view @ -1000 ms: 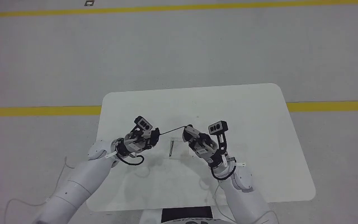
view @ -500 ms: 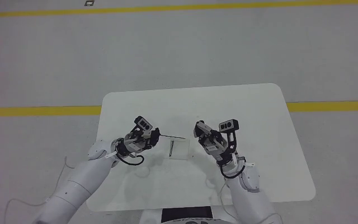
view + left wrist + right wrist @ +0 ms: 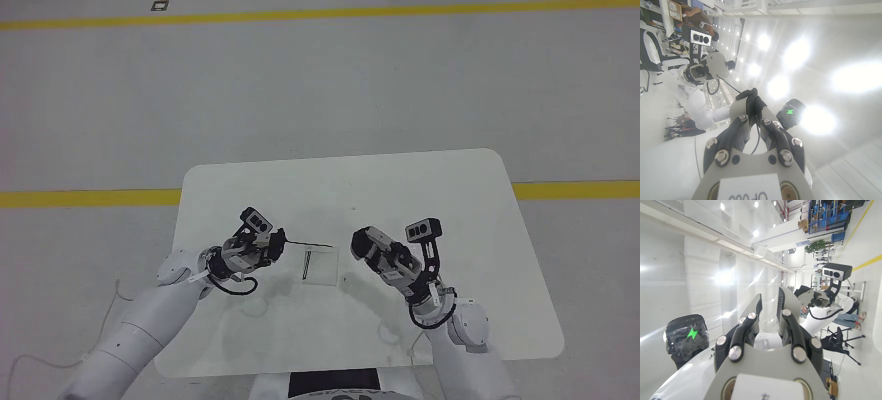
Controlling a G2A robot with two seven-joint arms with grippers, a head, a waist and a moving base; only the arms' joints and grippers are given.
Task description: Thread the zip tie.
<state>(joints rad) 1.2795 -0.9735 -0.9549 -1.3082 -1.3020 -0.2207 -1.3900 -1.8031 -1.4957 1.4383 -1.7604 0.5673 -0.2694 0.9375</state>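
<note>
A thin black zip tie is pinched at one end in my left gripper, which is shut on it above the left middle of the white table. The strap sticks out to the right with its far end free. In the left wrist view the left gripper squeezes the zip tie, whose strap runs on toward the other arm. My right gripper hovers a short way right of the free tip, apart from it. It stands open with nothing between its fingers.
A small pale rectangular packet with a dark strip along its left edge lies on the table between and just in front of the two grippers. Bare tabletop spreads to the right and toward the far edge.
The right gripper, which was at the strap's far end a second ago, has let go and drawn back to the right. The strap now sags lower. The left gripper has stayed put.
</note>
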